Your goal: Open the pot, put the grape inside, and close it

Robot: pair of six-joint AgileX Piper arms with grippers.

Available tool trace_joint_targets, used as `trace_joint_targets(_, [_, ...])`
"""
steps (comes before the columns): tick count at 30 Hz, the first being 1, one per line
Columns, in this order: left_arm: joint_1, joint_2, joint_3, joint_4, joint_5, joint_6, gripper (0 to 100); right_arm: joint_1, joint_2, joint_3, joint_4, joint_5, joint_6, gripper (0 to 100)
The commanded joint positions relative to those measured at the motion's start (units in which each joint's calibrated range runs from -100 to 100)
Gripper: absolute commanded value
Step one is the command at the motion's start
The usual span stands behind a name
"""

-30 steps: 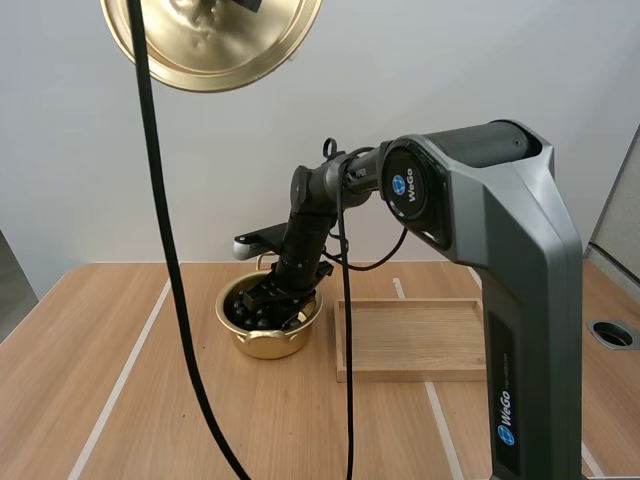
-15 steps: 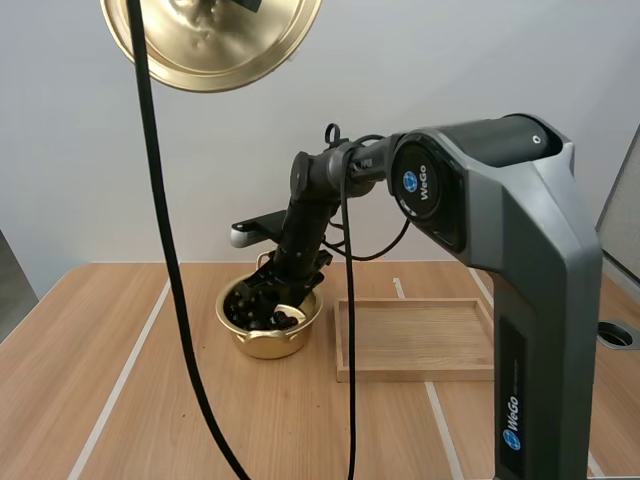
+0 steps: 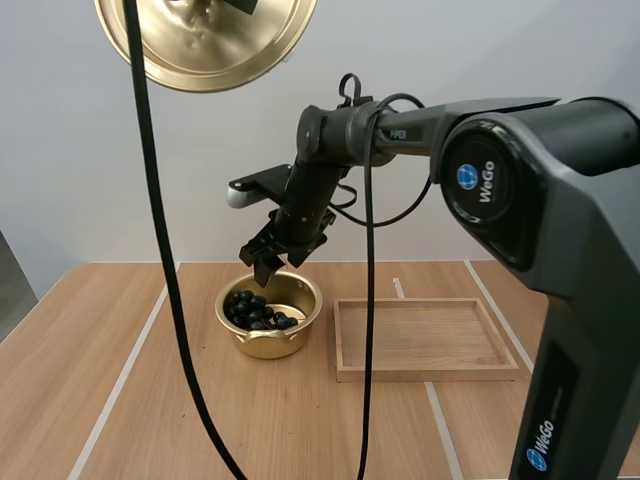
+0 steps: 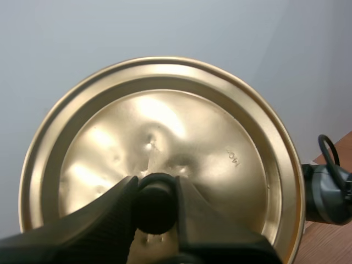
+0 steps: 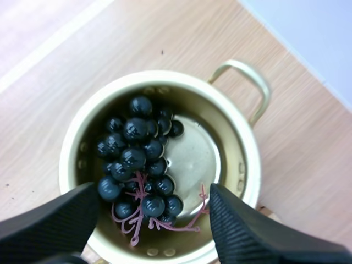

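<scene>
Lid (image 4: 181, 132): clamped by its knob (image 4: 157, 192) in my left gripper (image 4: 157, 208), held high. Pot (image 3: 268, 343): uncovered, well below that hand, grapes (image 5: 135, 148) inside. Right gripper (image 3: 268, 264): spread wide, empty, just above the pot; closing falls to the left, I judge.

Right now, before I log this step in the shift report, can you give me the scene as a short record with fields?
pot: uncovered, standing beside the tray
grapes: dark bunch lying inside the pot
lid: held up in the air, well above the pot
left hand: shut on the lid's black knob
right hand: open, empty, above the pot
tray: wooden
left to do: close the pot
</scene>
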State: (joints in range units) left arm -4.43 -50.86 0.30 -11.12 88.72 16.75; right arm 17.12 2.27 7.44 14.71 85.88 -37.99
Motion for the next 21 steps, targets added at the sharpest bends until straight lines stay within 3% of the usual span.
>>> trace_joint_targets(1, [-0.24, -0.28, -0.39, -0.13, -4.31, -0.55, 0, -0.65, -4.49, -0.28, -0.44, -0.09, 0.05, 96])
trace_joint_targets(9, [-0.24, 0.1, -0.39, 1.12, -5.36, -1.36, 0, -4.89, -14.16, -0.28, -0.44, 1.98, 0.36, 96])
trace_joint_targets(21, [-0.24, 2.27, 0.31, 1.12, -4.74, -3.05, 0, -15.89, -24.36, 0.46, -0.84, 11.34, -0.37, 96])
